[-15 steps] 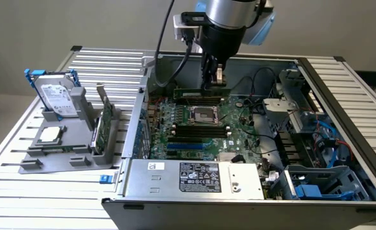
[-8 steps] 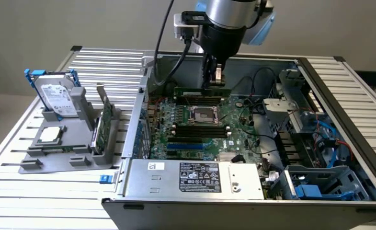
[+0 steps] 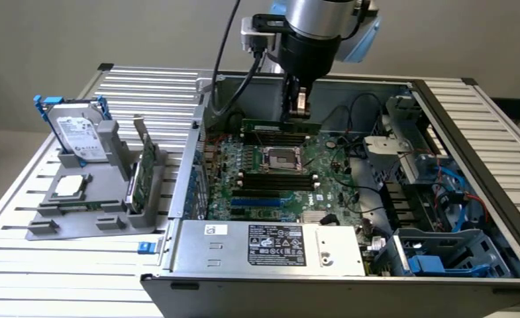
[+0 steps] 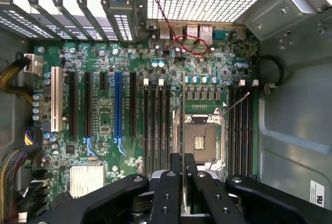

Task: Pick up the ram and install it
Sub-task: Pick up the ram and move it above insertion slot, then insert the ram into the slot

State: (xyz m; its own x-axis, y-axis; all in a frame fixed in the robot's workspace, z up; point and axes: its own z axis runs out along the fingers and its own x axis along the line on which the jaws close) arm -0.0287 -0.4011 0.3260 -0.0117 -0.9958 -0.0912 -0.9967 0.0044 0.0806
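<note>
Gripper: black two-fingered gripper (image 3: 297, 111) (image 4: 183, 157) on the silver and blue arm, reaching down into the open grey metal computer case (image 3: 458, 126).
Fingers: the black fingers (image 4: 168, 187) stand narrow, clamped flat on both faces of the ram, with only the board's thickness between them.
Ram: a long, narrow, thin green circuit-board stick with small dark chips (image 3: 277, 126) (image 4: 183, 115). It is held between the fingertips by its long edge. In the exterior view it lies level and sticks out past the fingers on both sides; in the wrist view it shows edge-on as a thin line running out from between them.
Ram's place: over the green motherboard (image 3: 330, 189) (image 4: 104, 115), just beside the square silver processor socket (image 3: 283, 158) (image 4: 201, 136). Whether its lower edge touches a slot cannot be told.
Memory slots: one bank of long black slots (image 4: 155, 125) lies close on one side of the fingers; a second bank (image 4: 241, 125) lies on the other side, past the socket.
Blue expansion slot (image 4: 117, 107): further out from the fingers than the nearer slot bank.
Grey plastic stand (image 3: 74, 212): outside the case on the slatted aluminium table (image 3: 48, 278), well apart from the fingers toward the exterior view's left.
On the stand: a silver box-shaped hard drive (image 3: 77, 136) upright, a wider green card with a metal bracket (image 3: 143, 169) upright, and a small square silver chip (image 3: 69, 187) lying flat.
</note>
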